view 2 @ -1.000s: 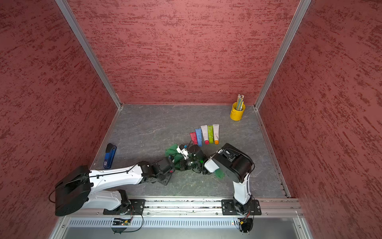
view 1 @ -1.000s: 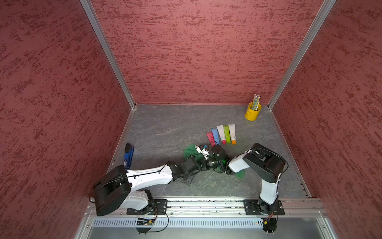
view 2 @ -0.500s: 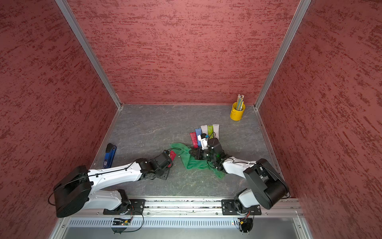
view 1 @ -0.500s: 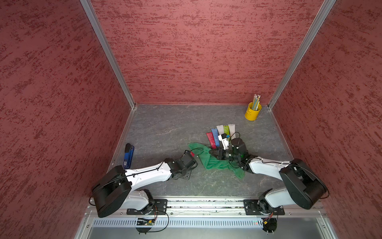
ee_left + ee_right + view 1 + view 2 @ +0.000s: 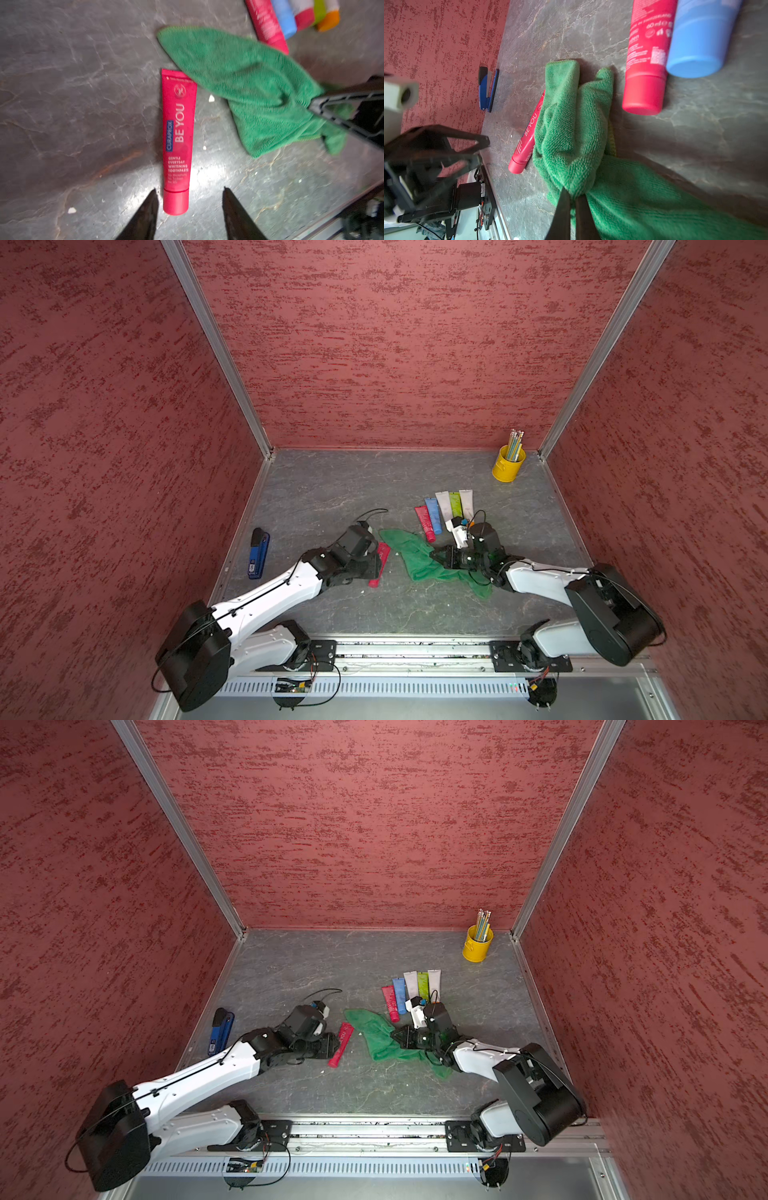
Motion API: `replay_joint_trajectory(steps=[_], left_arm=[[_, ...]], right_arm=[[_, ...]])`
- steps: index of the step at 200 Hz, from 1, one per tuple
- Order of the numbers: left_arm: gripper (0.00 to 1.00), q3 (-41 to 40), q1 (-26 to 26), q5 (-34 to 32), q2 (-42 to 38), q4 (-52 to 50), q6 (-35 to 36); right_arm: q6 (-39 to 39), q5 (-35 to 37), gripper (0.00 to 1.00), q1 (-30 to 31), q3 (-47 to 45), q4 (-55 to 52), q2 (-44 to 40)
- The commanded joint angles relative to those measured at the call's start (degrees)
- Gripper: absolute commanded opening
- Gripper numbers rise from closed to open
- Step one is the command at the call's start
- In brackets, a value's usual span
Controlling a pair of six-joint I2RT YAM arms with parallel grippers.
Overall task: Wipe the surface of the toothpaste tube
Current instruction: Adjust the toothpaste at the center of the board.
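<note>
Tube [image 5: 178, 133] read "CURAPROX BE YOU, GENTLE EVERYDAY WHITENING TOOTHPASTE". It lay flat on worktop [image 5: 83, 104], cap toward 7 o'clock in both top views. Cap sat between spread left pincer [image 5: 190, 189] tips, untouched. Right pincer [image 5: 572, 193] pinched cloth [image 5: 571, 128] at tube's 3 o'clock.

toothpaste tube [image 5: 178, 133]: red, white BE YOU lettering, cap on, lying flat on the grey counter [image 5: 83, 104] | cloth [image 5: 249, 87]: green, bunched, pinched in my right end effector [image 5: 572, 194], loose tip reaching the tube's crimped end, contact unclear
</note>
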Motion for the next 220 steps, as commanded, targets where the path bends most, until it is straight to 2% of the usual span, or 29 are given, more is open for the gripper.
replay_joint_trajectory(steps=[1, 46, 70, 103, 169, 185, 205, 220], left_arm=[[0.46, -3.5, 5.8, 12.3, 0.78, 6.86, -0.89], [0.44, -5.12, 7.15, 15.92, 6.0, 9.6, -0.7], [0.37, -5.35, 7.17, 13.68, 8.67, 9.92, 0.02], [0.35, -5.07, 6.87, 13.15, 12.57, 11.47, 0.37], [0.28, -0.82, 3.36, 6.77, 18.16, 6.61, 0.57], [0.19, 0.9, 1.18, 3.47, 18.95, 4.38, 0.21], [0.04, 3.24, -1.76, -1.39, 19.88, 0.97, -0.4], [0.0, 5.52, -3.42, -6.18, 19.83, -3.3, -0.31]], right_arm=[[-1.53, -1.54, 0.0, -0.9, -0.87, 0.04, -0.88], [-1.57, -2.78, 0.0, -1.11, -1.5, 0.43, -2.11], [-1.11, -3.7, 0.0, -1.12, -1.7, 1.23, -2.11], [-1.1, -4.09, 0.0, -1.16, -1.7, 1.4, -2.0], [-0.91, -4.69, 0.0, -1.08, -2.12, 1.76, -2.79], [-0.95, -4.94, 0.0, -1.16, -2.3, 1.83, -3.14], [-0.91, -5.3, 0.0, -1.15, -2.47, 1.84, -3.57], [-0.99, -5.29, 0.0, -1.16, -2.67, 1.67, -4.18]])
